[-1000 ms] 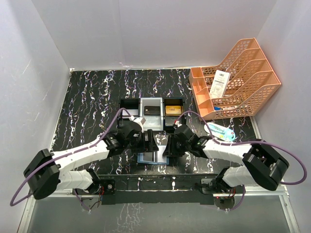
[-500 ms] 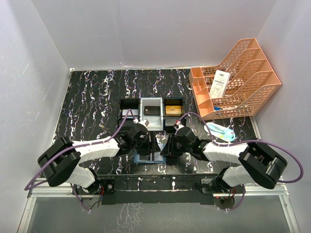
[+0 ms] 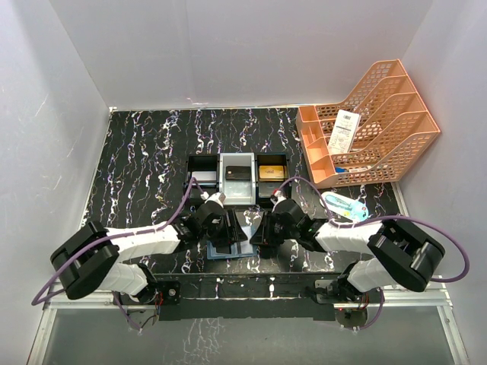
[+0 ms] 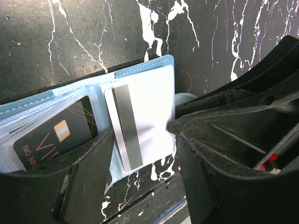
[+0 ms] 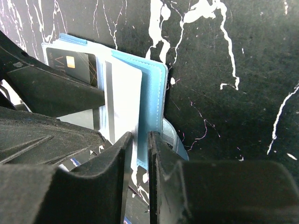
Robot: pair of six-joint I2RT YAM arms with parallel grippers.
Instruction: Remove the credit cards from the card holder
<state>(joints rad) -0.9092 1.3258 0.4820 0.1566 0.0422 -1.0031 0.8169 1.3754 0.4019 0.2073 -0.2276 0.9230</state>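
Note:
The teal card holder point(image 3: 227, 248) lies open on the table near the front edge, between both grippers. Its clear pockets hold a black credit card point(image 4: 56, 135) and a white card with a grey stripe point(image 4: 145, 107). My left gripper point(image 4: 145, 177) is open, its fingers straddling the white card's pocket. My right gripper point(image 5: 142, 154) is shut on the holder's right teal panel edge point(image 5: 152, 93), beside the snap tab. In the top view the left gripper point(image 3: 227, 226) and the right gripper point(image 3: 259, 228) face each other over the holder.
A black-and-white three-compartment tray point(image 3: 237, 188) stands just behind, with a black card point(image 3: 238, 172) and a gold card point(image 3: 270, 172) in it. An orange file rack point(image 3: 380, 144) holds a white barcoded slip point(image 3: 345, 129). A white-and-blue oval case point(image 3: 342, 204) lies right.
The left gripper came down onto the holder. The right jaws narrowed onto its teal edge. The left jaws narrowed somewhat around the white card's pocket, and the left arm folded in.

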